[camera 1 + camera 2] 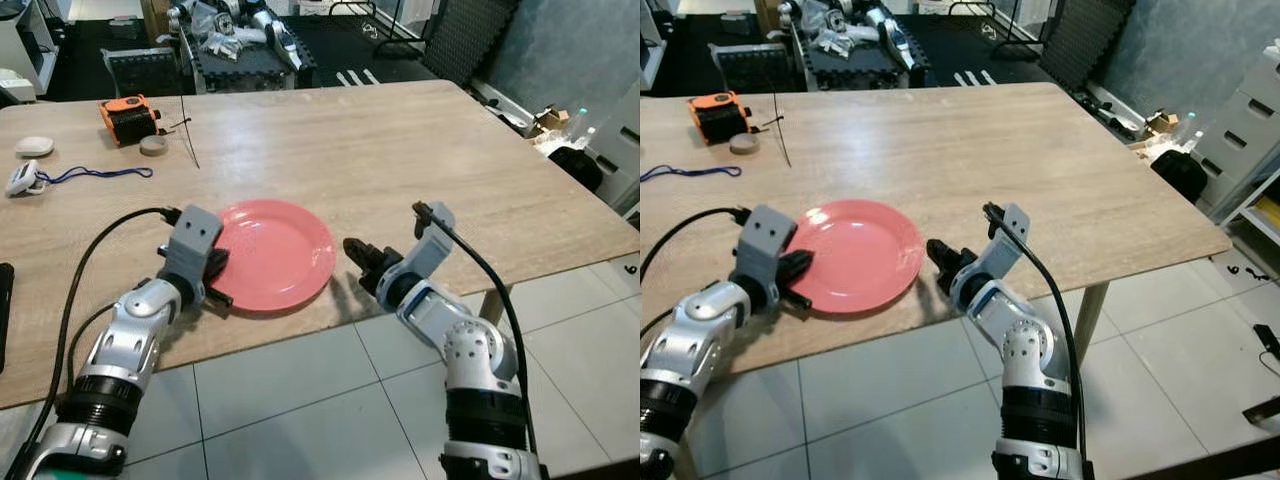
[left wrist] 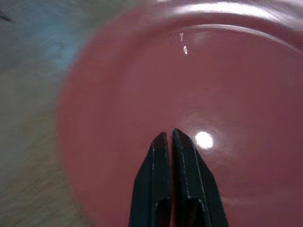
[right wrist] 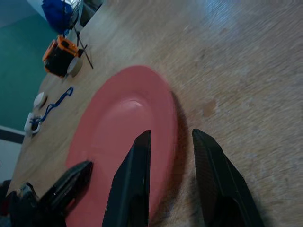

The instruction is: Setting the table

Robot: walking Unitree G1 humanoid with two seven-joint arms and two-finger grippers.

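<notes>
The wooden table (image 1: 400,150) spreads out ahead of both grippers, and one red plate (image 1: 275,252) lies flat on it near the front edge, between the two arms. The left gripper (image 1: 215,278) sits at the plate's near-left rim; seen from its wrist, its two fingers are pressed together with their tips over the red surface, and whether the rim is pinched between them cannot be told. The right gripper (image 3: 171,137) is just off the plate's right rim with its fingers spread, both fingers clear of the plate, so the edge does not lie in the gap.

The step in hand looks like seating the plate at its place. To do it well, I judge the right fingers should settle squarely astride the rim before squeezing, keeping the plate level and sliding it only slightly.

Count: one plate, two grippers. Beyond the left gripper, far up the table, lie one orange device (image 1: 129,116) and one blue cord (image 1: 95,175).
</notes>
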